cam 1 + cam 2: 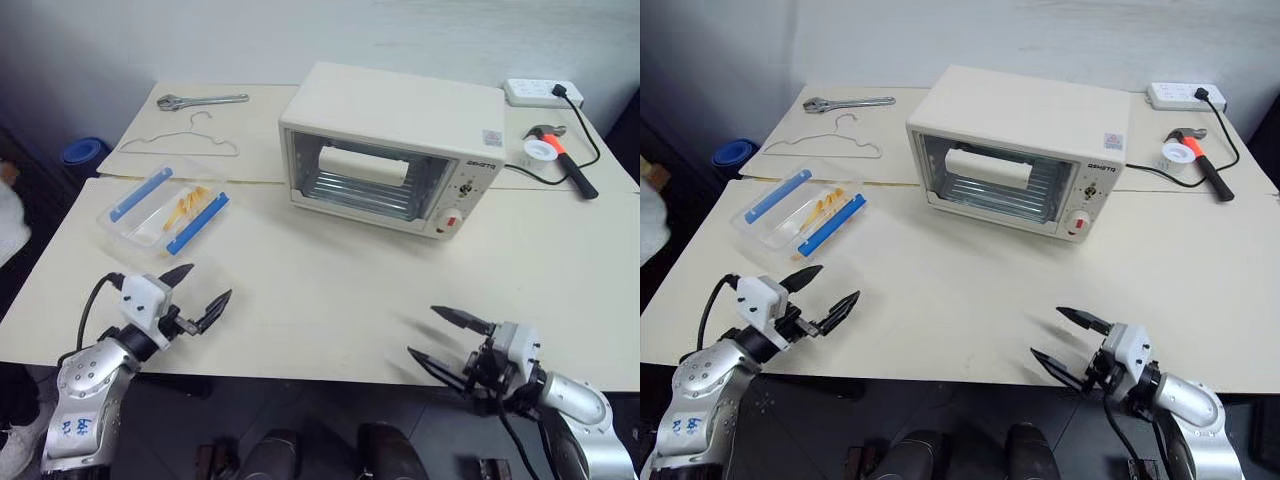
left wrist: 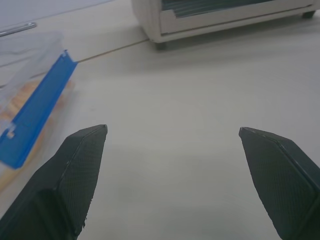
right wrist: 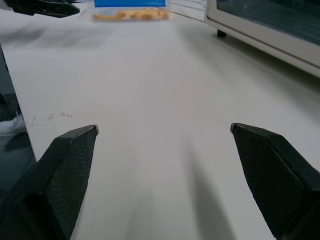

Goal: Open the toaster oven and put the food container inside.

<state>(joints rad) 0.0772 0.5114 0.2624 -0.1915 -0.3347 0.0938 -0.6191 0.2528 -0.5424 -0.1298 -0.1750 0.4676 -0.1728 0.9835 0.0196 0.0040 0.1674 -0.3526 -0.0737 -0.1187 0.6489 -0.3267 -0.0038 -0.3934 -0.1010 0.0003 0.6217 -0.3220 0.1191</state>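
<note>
The cream-white toaster oven (image 1: 392,148) stands at the back middle of the table, its glass door shut and the white bar handle (image 1: 362,165) across the front. The clear food container (image 1: 164,209) with two blue clip strips and yellow food strips lies at the left. My left gripper (image 1: 202,294) hovers open over the near left table edge, just in front of the container. My right gripper (image 1: 448,338) is open at the near right edge, pointing left. Through the left wrist camera, the container's blue strip (image 2: 35,110) lies beyond my open fingers.
A wrench (image 1: 200,100) and a wire hanger (image 1: 185,142) lie at the back left. A power strip (image 1: 540,92), a tape roll (image 1: 541,148) and a hammer (image 1: 570,165) sit at the back right. A black cord (image 1: 560,170) runs behind the oven.
</note>
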